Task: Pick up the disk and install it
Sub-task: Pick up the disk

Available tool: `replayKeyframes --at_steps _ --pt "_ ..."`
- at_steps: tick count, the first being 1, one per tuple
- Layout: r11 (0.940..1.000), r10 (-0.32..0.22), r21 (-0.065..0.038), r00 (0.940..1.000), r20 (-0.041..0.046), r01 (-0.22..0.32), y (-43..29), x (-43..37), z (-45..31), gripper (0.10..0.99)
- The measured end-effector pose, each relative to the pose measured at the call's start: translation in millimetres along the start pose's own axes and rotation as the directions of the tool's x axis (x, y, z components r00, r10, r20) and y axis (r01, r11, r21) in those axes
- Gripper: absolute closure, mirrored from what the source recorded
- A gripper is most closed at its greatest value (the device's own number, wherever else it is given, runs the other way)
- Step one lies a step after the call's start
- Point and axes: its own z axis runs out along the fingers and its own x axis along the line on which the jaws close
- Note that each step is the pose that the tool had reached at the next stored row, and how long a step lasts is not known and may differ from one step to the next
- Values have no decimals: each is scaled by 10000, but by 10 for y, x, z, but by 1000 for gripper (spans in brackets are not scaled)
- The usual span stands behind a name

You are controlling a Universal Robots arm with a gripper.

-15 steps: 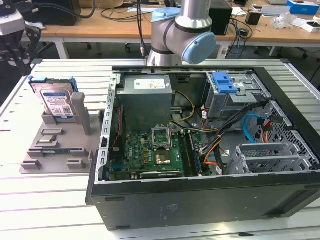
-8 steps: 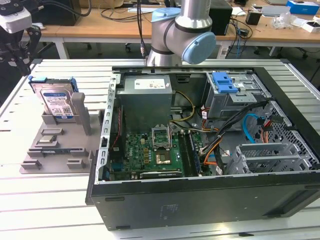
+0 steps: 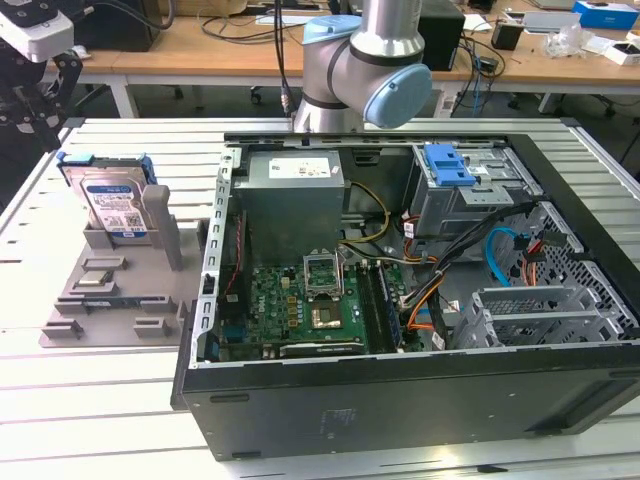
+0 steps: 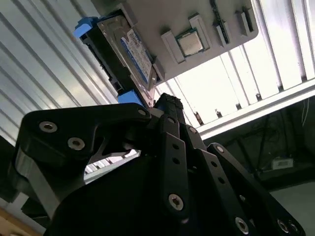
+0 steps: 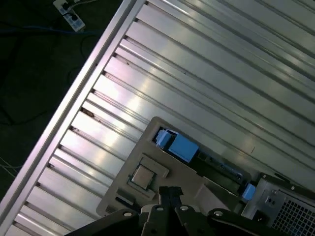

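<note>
Flat silver-grey hard disk in a blue plastic carrier [image 3: 112,205] is seen standing on edge, slotted upright in a grey plastic fixture tray [image 3: 120,300]. The tray is placed near the edge of the ribbed aluminium surface [image 3: 90,420] at the exterior view's left, beside the open black computer case [image 3: 400,410]. Black linkage tool [image 4: 167,101] is seen with tips drawn together, nothing held. In both wrist views the disk [image 4: 129,51] [image 5: 178,146] is found just ahead of the tips, not touched. Its labelled broad face is seen obliquely in the second wrist view. The thin upper edge, capped by 2 blue ends, is judged the part nearest the tool. Only 1 arm is available.
</note>
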Motion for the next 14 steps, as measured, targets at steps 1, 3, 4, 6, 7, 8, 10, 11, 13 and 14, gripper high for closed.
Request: replayKeyframes --at_steps 1,3,4,6,7,8,10,11,13,14 --pt "9994 -357 -8 9994 -15 357 0 0 0 980" --pt "9979 -651 -16 9979 -26 651 0 0 0 980" --pt "9969 -783 -19 9969 -32 782 0 0 0 980" --pt "9942 -1073 -27 9942 -43 1072 0 0 0 980" --pt "9924 -1227 -32 9924 -49 1226 0 0 0 980" --pt "9901 -1405 -37 9901 -56 1405 0 0 0 980" --pt "9836 -1802 -49 9836 -71 1802 0 0 0 980" --pt "9814 -1918 -53 9814 -76 1918 0 0 0 980" --pt "9700 -2429 -69 9700 -94 2428 0 0 0 980" --pt "9651 -2619 -76 9650 -102 2618 0 0 0 980"
